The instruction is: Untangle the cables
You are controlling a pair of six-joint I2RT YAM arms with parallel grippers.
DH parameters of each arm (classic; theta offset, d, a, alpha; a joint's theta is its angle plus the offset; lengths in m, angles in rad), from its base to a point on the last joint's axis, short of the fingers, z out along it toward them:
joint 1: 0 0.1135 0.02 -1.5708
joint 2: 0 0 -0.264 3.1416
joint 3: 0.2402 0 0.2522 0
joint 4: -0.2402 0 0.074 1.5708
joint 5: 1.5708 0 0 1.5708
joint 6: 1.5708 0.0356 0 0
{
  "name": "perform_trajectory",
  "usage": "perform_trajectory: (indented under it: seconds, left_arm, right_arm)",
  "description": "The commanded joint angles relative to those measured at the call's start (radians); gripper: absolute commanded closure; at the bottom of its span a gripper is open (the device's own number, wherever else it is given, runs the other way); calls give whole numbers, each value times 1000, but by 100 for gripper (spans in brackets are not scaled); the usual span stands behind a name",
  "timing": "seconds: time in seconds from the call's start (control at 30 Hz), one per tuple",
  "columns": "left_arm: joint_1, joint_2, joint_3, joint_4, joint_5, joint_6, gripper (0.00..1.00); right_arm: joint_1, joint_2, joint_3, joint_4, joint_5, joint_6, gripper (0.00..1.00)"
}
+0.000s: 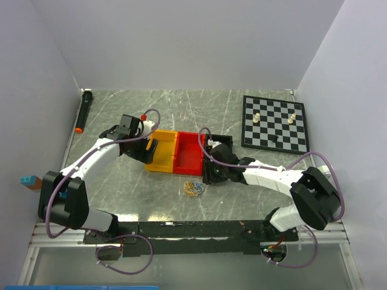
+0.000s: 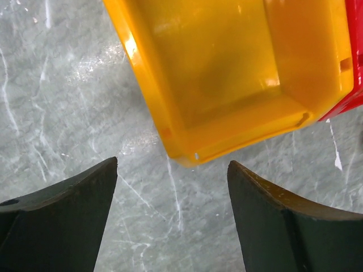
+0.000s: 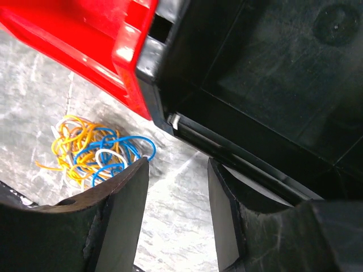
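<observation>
Near the red bin [image 1: 188, 151], a tangled heap of cables [image 1: 193, 188].

— Can you tell the strands apart in that small tangle of thin yellow, blue and white cables [image 1: 193, 188]?
— Not from overhead, too tiny. Close up, one of the right arm's dark fingers [image 3: 116, 218] covers its lower edge.
— The black plastic bin [image 1: 222, 140]?
— Mostly under that arm.

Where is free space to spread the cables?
Bare: the far strip between the marker and the chessboard; the near patch between the cables and the black rail. Crowded: around the yellow bin, red bin and black bin.
</observation>
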Motion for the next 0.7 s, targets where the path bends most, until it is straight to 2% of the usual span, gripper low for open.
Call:
perform_trajectory:
  seconds: [0.0,0.07,0.13,0.27,0.37,0.67]
  left_arm:
    - [-3,-52,64,-48,-21,31,16]
    - [-5,-77,127,-96,18,44,13]
    - [-34,-109,171,-145,74,74,1]
    - [-185,-144,178,-177,94,77,3]
    - [-258,-117,149,-190,153,87,3]
    - [-377,-32,117,-137,187,122,3]
  right_arm:
    - [-5,-39,28,42,-14,4,47]
    - [-1,-87,-6,34,-29,23,47]
    - [2,-142,-44,31,-40,41,47]
    - [11,-233,-110,80,-83,44,46]
    - [24,-207,-109,127,-148,41,46]
    - [77,-116,-104,241,-265,70,44]
